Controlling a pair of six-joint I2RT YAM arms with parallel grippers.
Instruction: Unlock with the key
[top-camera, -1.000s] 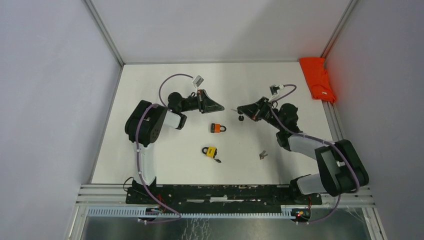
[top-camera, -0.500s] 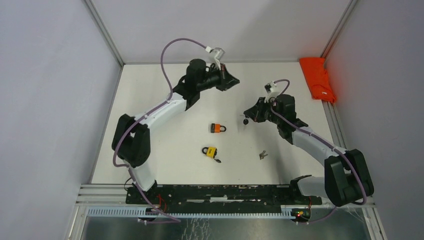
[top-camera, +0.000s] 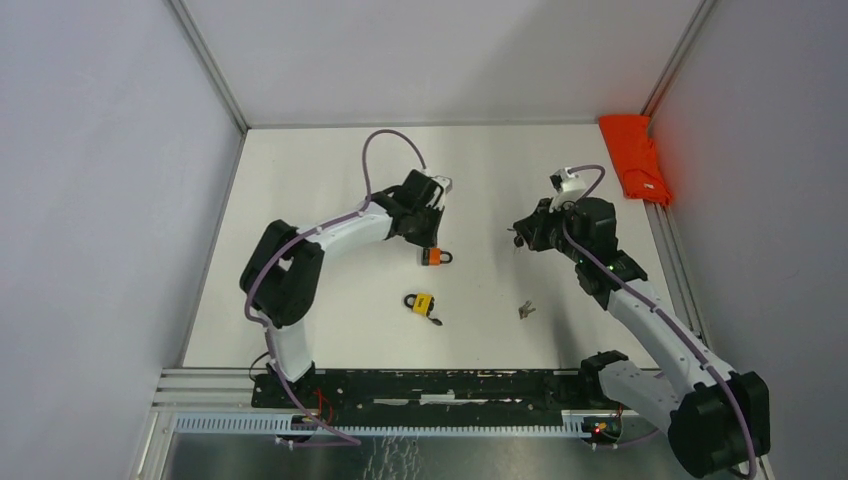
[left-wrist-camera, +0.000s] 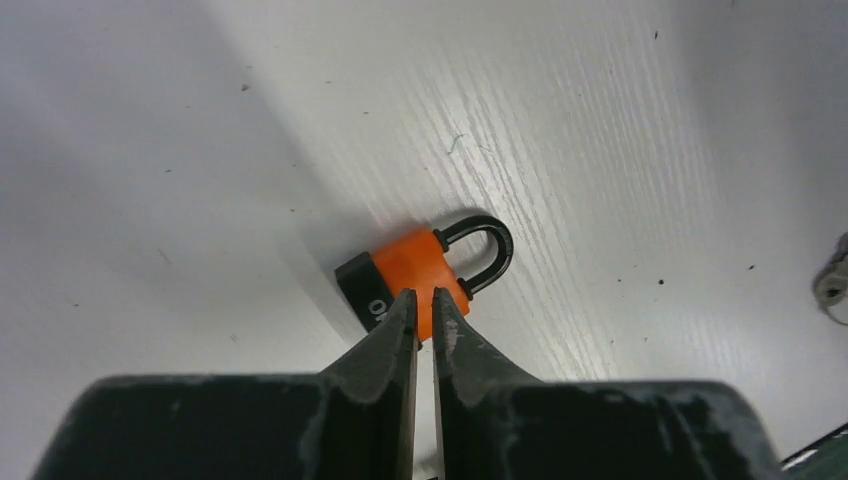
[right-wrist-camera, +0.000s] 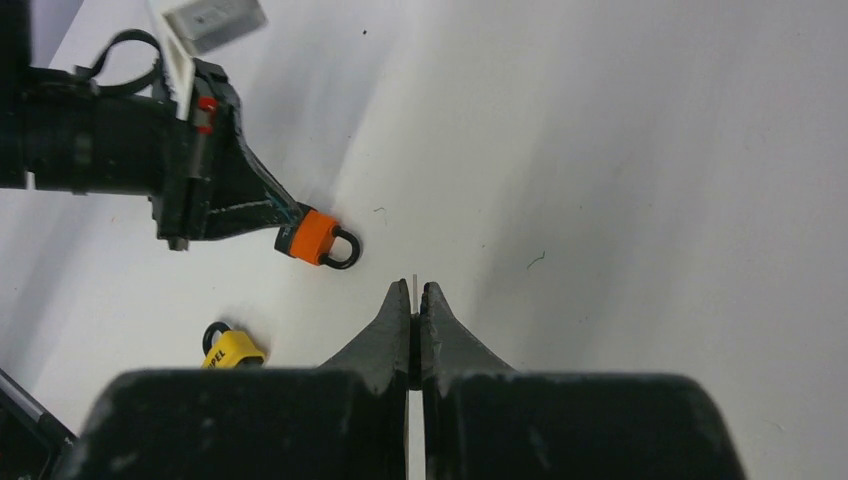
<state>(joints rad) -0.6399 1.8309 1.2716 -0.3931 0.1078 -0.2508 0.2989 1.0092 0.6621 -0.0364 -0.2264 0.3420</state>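
We'd open the left gripper (left-wrist-camera: 422, 297) (fingers near-together now, nothing between, tips at the orange padlock (left-wrist-camera: 415, 268) mid-table) and pinch the lock's sides, leaving its black base (left-wrist-camera: 358, 285) clear, since the right gripper (right-wrist-camera: 416, 290), clamped on 1 key (top-camera: 516, 241) well right, needs that end.

You have a white table (top-camera: 300, 170) boxed in by pale grey walls (top-camera: 90, 200); orange cloth (top-camera: 636, 158) at far right; lighting even.
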